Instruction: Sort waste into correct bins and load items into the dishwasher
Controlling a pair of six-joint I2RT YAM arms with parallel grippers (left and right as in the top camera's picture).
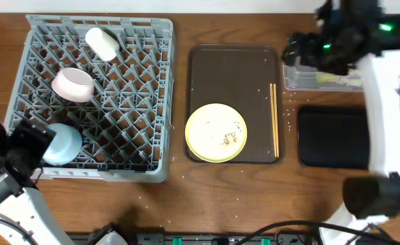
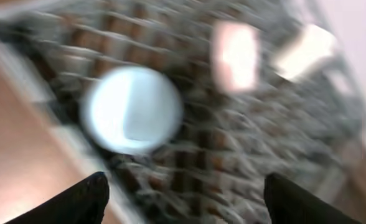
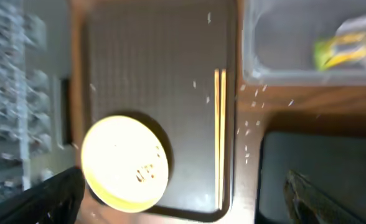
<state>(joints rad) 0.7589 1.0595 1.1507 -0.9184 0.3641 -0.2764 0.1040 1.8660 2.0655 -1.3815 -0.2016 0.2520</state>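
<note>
Left jaws: apart, nothing between them. The light blue bowl (image 2: 132,110) sits ahead of them and slightly toward one finger, resting in the dish rack (image 1: 167,102) at its near corner. The left wrist view is badly smeared, so contact with the pegs cannot be judged.

Judgement: the step in hand is clearing away from the seated bowl. Done well, the jaws lift straight off with the fingers wide, so no tip catches the bowl rim or a peg and tips it out.

Farther ahead of the left jaws in the same rack are the white bowl (image 1: 73,84) and the white cup (image 1: 103,42), the cup lying on its side. Both are well apart from the blue bowl.

Right jaws: apart, empty, hanging near the edge of the brown serving tray (image 3: 152,62). The pale yellow plate (image 3: 126,163) lies off to one finger's side, with rice crumbs (image 1: 230,139) on it.

Judgement: plate not yet loaded. The crumbs belong in a bin first.

In the way: wooden chopsticks (image 3: 220,137) lie between the plate and the far finger, close enough to be dragged by a wide grasp. Loose crumbs (image 1: 288,112) speckle the tabletop (image 1: 179,204) beyond them.

Outside the far finger: clear tub (image 3: 258,62) holding the yellow-green wrapper (image 3: 342,50), and the black tray (image 3: 320,162), which looks bare. No paper wad is visible.
</note>
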